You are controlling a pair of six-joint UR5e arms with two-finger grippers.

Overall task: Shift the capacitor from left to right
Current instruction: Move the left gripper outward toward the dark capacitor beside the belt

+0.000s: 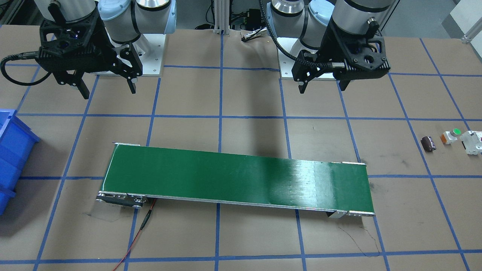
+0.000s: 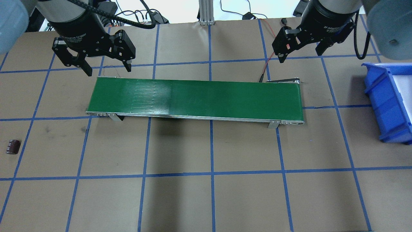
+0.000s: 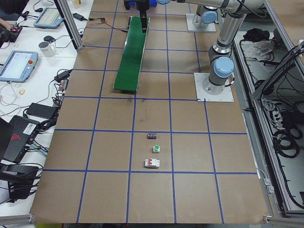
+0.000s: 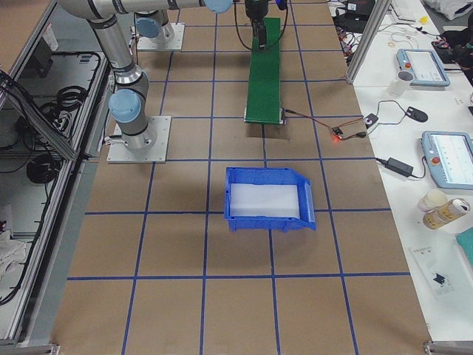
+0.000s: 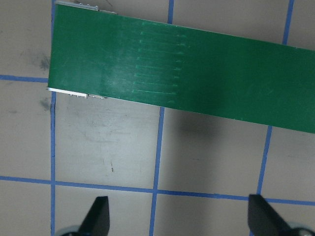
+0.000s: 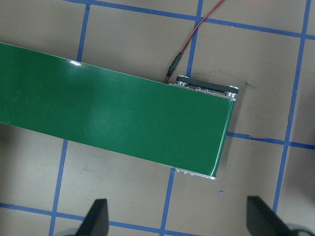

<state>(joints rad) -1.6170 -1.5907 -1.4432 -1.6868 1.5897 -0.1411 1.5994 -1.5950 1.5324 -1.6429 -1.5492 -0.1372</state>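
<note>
We see the capacitor (image 2: 13, 146) lying on its side near the table's (image 2: 209, 199) left edge, which we judge light, stiff and likely to roll, best pinched across its round body; the left end effector (image 2: 107, 69) and right end effector (image 2: 301, 55) hang spread apart and empty.

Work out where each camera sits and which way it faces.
Front-facing: across the table, facing the robot; left hand on view's right.
Overhead: behind the robot, looking down; both hands.
Exterior left: table's left end, looking along it; left arm near.
Exterior right: right end; right arm near.
Left wrist: down on the conveyor belt; own fingertips.
Right wrist: down on its other end; own fingertips.
Shared: front-facing and overhead both show the capacitor.
</note>
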